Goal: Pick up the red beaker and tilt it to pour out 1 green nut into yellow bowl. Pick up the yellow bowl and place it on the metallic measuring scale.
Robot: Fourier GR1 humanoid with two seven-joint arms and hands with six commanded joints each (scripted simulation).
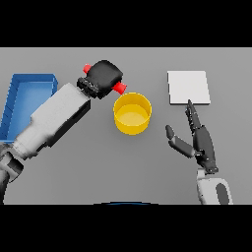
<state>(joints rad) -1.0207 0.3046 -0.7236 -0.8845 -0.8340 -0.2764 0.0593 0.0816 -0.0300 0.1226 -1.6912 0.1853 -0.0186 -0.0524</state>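
My left hand (pixel 104 76) is shut on the red beaker (pixel 118 88), held tilted on its side above the table. Only the beaker's two red ends show past the hand, one at the upper left and one pointing down toward the yellow bowl (pixel 132 113). The bowl stands upright just right of and below the beaker's lower end. I cannot see any green nut. The metallic measuring scale (pixel 188 87) is a pale square plate lying flat at the back right. My right hand (pixel 200 140) is open in front of the scale, to the right of the bowl, its fingers straight and pointing at the scale's near edge.
A blue bin (pixel 24 98) stands at the left edge of the table, partly behind my left forearm.
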